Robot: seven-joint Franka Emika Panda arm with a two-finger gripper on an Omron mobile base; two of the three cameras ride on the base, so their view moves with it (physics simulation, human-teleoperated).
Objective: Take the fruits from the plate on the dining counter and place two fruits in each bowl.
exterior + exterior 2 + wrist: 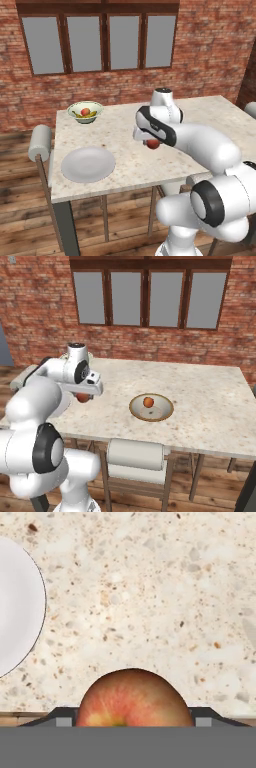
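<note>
Nearest my hand camera, a red-orange apple (134, 698) sits clamped between the gripper (131, 721) fingers, above the dining counter (150, 587) beside the empty plate (17, 607). I'd carry it level to the tan bowl (151, 407), which holds one fruit, and lower before releasing. Finger contact looks firm, though the tips are mostly hidden.
</note>
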